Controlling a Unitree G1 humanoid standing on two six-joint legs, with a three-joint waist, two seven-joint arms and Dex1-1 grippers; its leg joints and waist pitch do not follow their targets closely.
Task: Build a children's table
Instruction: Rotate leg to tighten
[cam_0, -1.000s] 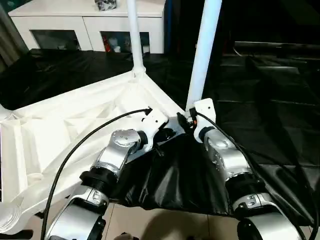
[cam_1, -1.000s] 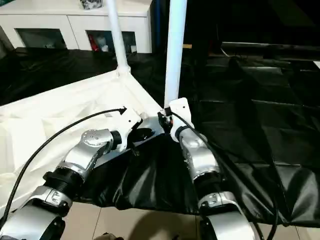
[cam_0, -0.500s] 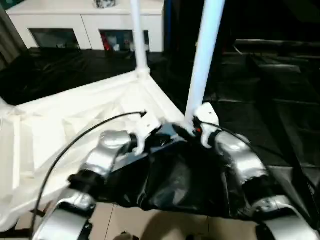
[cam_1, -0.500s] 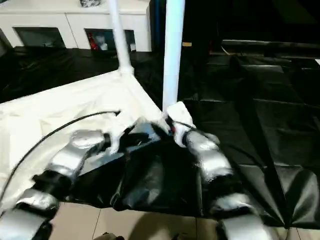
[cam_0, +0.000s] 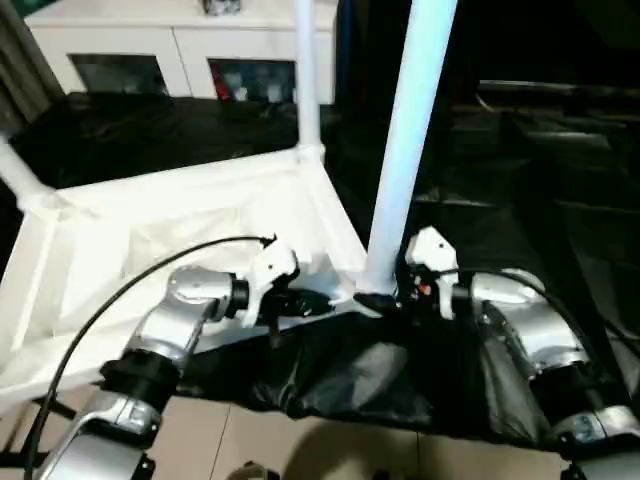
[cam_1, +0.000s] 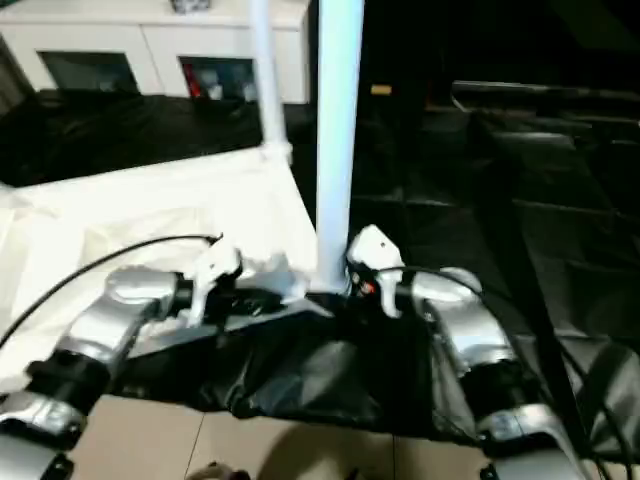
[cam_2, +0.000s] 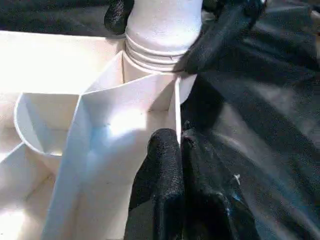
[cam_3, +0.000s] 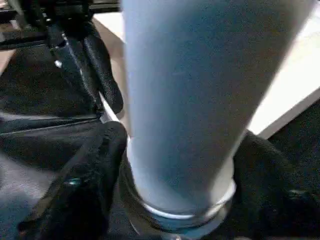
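Main risk I see: the near leg (cam_0: 408, 150) cross-threads or tips if my right gripper (cam_3: 175, 185) twists off-axis, or the tabletop (cam_0: 180, 250) slides on the black sheet (cam_0: 360, 370). Right fingers straddle the leg base at the corner socket. Left gripper (cam_2: 172, 165), pinched shut, presses the tabletop rim beside that socket

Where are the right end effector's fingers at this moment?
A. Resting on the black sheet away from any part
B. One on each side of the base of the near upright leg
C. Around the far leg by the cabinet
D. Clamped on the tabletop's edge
B: the right wrist view shows the right end effector with a black finger on each side of the near leg's base.
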